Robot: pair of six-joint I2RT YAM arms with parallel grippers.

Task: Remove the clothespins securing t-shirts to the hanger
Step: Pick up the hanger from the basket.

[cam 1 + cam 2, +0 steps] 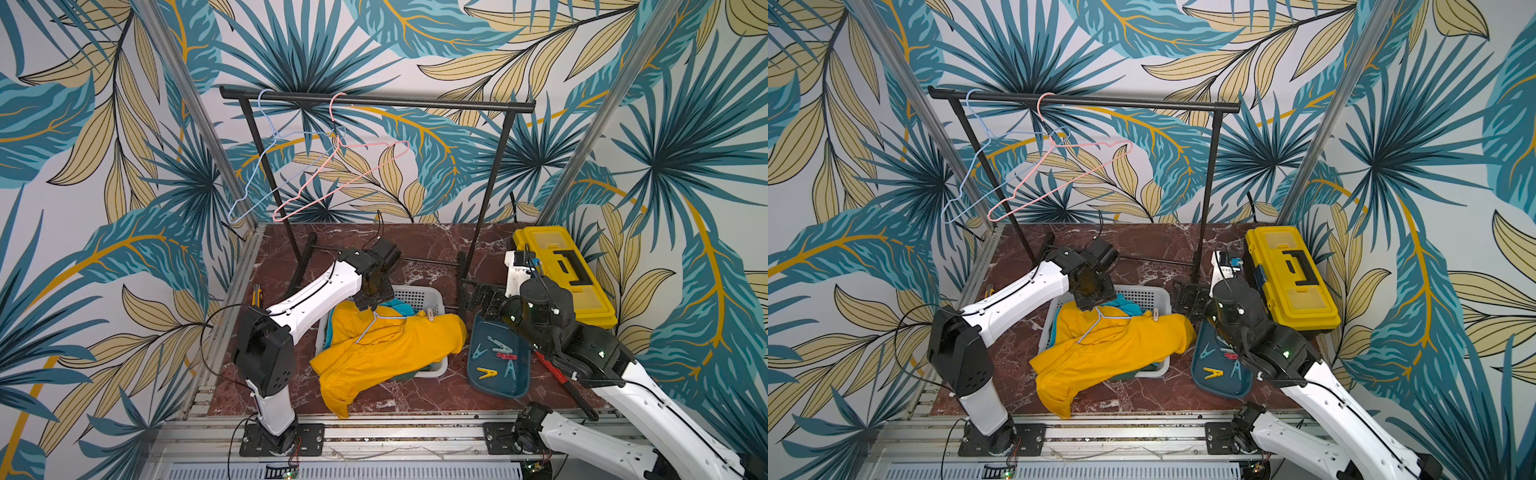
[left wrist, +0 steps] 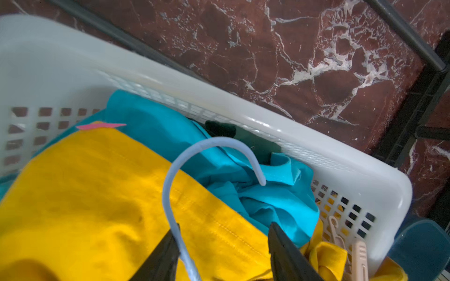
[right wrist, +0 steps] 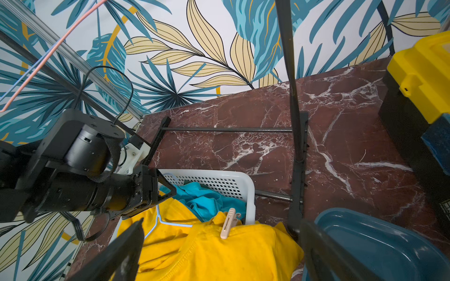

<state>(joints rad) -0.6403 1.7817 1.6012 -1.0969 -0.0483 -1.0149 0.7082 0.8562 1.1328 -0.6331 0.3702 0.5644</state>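
Note:
A yellow t-shirt (image 1: 386, 353) lies draped over a white basket (image 1: 419, 293), still on a light blue hanger (image 2: 170, 175). Under it lie a turquoise t-shirt (image 2: 170, 136) and a dark green one (image 2: 255, 143). A pale peach clothespin (image 3: 229, 223) pinches the yellow shirt's shoulder near the basket rim. My left gripper (image 2: 225, 225) straddles the hanger's neck; one finger touches the wire and the other stands apart, and it is closing. My right gripper (image 3: 222, 220) hovers open to the right of the yellow shirt, short of the peach clothespin. Several loose clothespins (image 1: 500, 345) lie in a dark teal tray (image 1: 478, 374).
A black rack (image 1: 374, 99) stands behind the basket with a bare blue hanger (image 1: 266, 166) and a bare pink one (image 1: 345, 174). A yellow toolbox (image 1: 561, 270) sits at the back right. A red pipe wrench (image 1: 548, 365) lies beside the tray, under my right arm.

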